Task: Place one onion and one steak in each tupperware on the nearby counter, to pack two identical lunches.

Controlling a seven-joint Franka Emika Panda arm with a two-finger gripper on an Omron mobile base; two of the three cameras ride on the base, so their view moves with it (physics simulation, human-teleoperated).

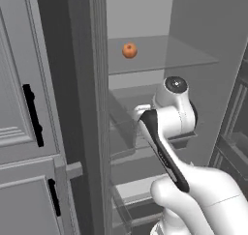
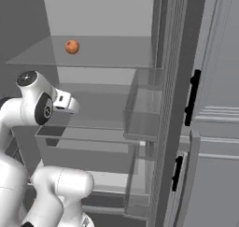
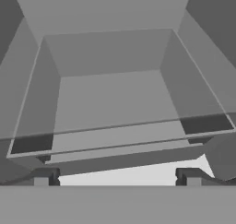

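Observation:
A small round orange onion [image 1: 129,50] [image 2: 72,46] lies on the upper glass shelf [image 1: 160,57] of an open fridge. It sits above and beyond my arm. My gripper [image 3: 117,178] is open, with nothing between its fingertips [image 3: 42,177]. It faces an empty clear drawer [image 3: 115,94] lower in the fridge, well below the onion. The steak, the tupperware and the counter are out of view.
The fridge's door edge [image 1: 92,108] stands left of the arm. Clear door bins [image 2: 144,109] hang on the right side. Grey panelled cabinet doors with black handles [image 1: 31,115] [image 2: 193,97] flank the fridge. Lower glass shelves [image 2: 93,132] sit under the hand.

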